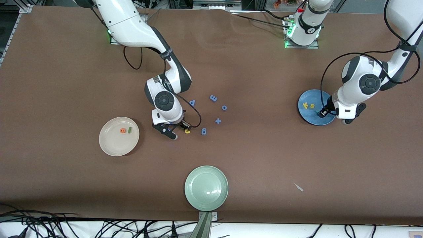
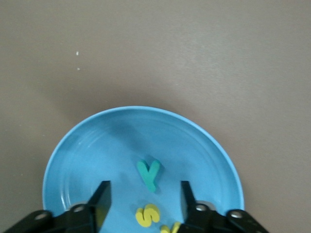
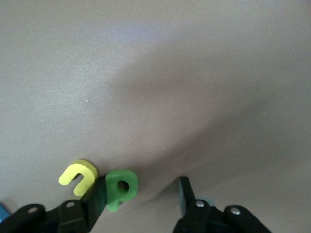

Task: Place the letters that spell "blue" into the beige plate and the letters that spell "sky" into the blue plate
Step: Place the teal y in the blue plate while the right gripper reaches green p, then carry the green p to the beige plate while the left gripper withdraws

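Observation:
The blue plate (image 1: 309,115) lies toward the left arm's end of the table. In it are a yellow "k" (image 1: 305,105) and a yellow "s" (image 1: 311,106). My left gripper (image 2: 145,194) hangs open low over this plate (image 2: 97,145), and the teal "y" (image 2: 148,174) lies loose on the plate between its fingers, beside the "s" (image 2: 147,215). The beige plate (image 1: 114,142) holds the orange "e" (image 1: 123,131) and the green "l" (image 1: 130,130). My right gripper (image 3: 141,196) is down at the table, open. The green "b" (image 3: 120,188) rests against one of its fingers, and the yellow "u" (image 3: 77,177) lies just outside that finger.
Several all-blue letters and a plus sign (image 1: 218,121) lie scattered on the brown table beside my right gripper (image 1: 178,129); the closest is at the "u" (image 1: 187,131). A pale green plate (image 1: 206,187) sits near the table's front edge. A small white scrap (image 1: 299,187) lies farther along it.

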Robot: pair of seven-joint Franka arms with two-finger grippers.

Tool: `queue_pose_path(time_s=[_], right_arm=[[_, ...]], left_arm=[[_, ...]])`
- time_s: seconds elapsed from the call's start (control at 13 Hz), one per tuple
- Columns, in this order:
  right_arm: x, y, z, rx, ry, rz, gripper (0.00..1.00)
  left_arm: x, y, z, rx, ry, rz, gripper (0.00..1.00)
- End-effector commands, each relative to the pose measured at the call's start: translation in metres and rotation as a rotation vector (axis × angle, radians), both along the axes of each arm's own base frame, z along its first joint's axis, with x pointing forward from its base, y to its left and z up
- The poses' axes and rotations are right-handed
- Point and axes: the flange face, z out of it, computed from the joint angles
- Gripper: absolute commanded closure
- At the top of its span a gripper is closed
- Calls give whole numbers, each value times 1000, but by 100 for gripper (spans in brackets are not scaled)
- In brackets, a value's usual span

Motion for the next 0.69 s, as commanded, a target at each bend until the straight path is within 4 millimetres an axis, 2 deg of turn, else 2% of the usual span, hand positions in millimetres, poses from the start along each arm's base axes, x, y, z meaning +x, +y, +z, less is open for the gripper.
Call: queue_pose_path(time_s=[0.0,0.15,0.31,0.46,0.62], right_arm=[[-3,1,-5,-3,-3,12,49],[-1,-2,-4,-4,-3,27,70],[0,-2,-2,-2,-4,32,89],[9,-12,6,1,-3,61,91],[22,-35,30,-6,41,99,91]], left_arm=[[17,3,26,37,-43,-22,16],[28,0,45,53,-86,-28,6],[46,-8,73,66,-137,-40,1],[64,2,99,87,-151,-56,0],[80,12,121,97,-156,-98,0]])
